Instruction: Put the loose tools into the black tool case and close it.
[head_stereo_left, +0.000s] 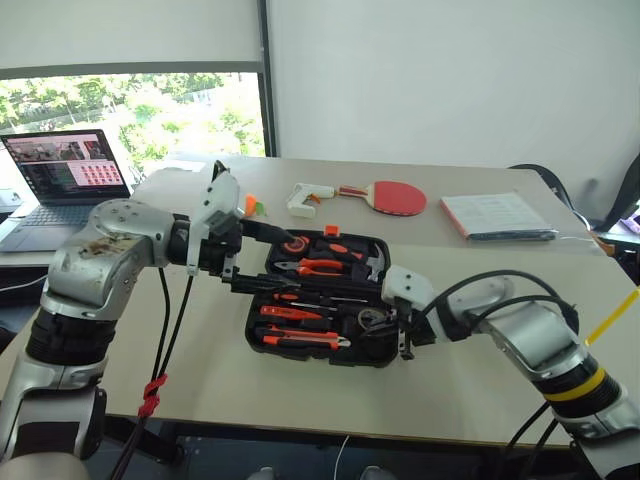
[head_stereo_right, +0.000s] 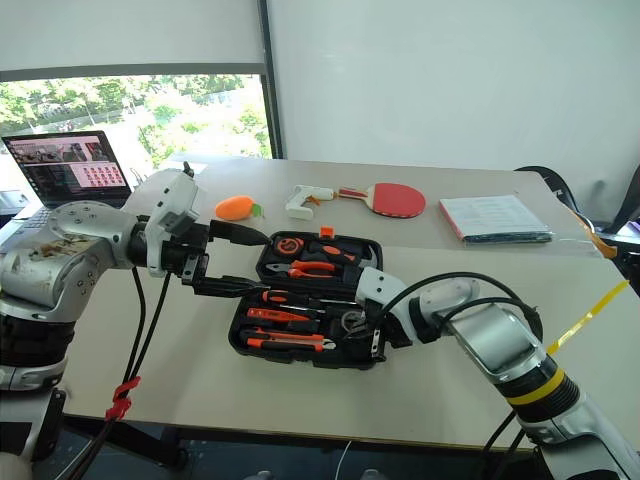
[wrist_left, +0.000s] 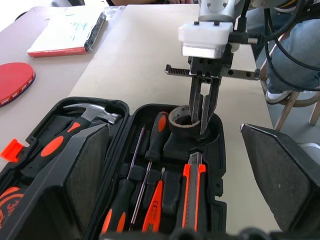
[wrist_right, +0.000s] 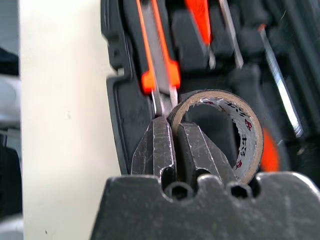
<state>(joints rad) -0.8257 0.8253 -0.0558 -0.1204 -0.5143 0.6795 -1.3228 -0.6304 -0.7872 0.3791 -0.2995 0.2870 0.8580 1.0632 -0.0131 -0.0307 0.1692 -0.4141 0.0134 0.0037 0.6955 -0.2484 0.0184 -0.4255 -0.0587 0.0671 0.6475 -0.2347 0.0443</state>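
Nearest to me, my right gripper is pinched almost shut on the wall of the dark tape roll, one finger inside the ring, one outside. The roll stands on edge, tilted, right over its round pocket at the right-hand end of the black tool case. That is the relation that counts: the pocket lies straight beneath my jaws, and the ring's flat face has to tip level before it can drop in. From the left wrist view the roll sits partly in the recess already, I judge, with my fingers coming down on it from above.

Just beyond, in the near half of the case, the utility knife and the screwdrivers lie in their slots, long axes running along the case, left to right. The far half holds pliers and an orange tape measure.

My left gripper hangs wide open over the left end of the case, gripping nothing. The case lies open and flat, orange latch at the far edge. The right arm is plainly the one on the job; closing comes later.
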